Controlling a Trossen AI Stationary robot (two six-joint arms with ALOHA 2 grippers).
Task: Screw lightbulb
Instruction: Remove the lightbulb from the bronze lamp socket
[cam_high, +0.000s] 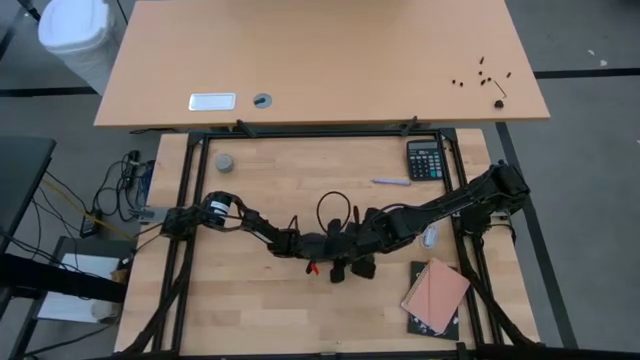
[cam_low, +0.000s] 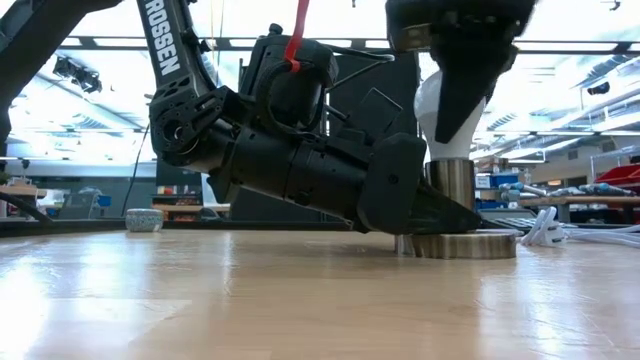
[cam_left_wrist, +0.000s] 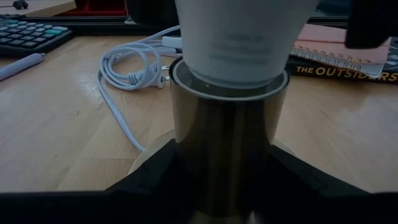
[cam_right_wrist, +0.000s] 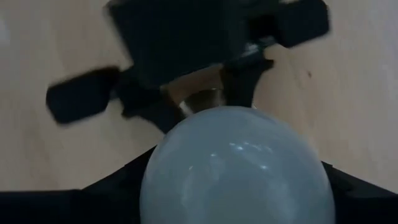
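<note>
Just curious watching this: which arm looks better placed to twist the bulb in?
Probably the right. Its end effector grips the lightbulb from above the socket, while the left end effector clamps that socket at table level.

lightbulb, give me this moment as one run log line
lightbulb: neck in socket, upright | right hand: shut on lightbulb from above | left hand: shut on socket, just above disc base | step: screwing in

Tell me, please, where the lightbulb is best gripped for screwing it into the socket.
Probably the wide round top of the lightbulb, coming from above: its narrow end already sits in the upright metal socket, which the left gripper steadies low. The right gripper holds it so.
</note>
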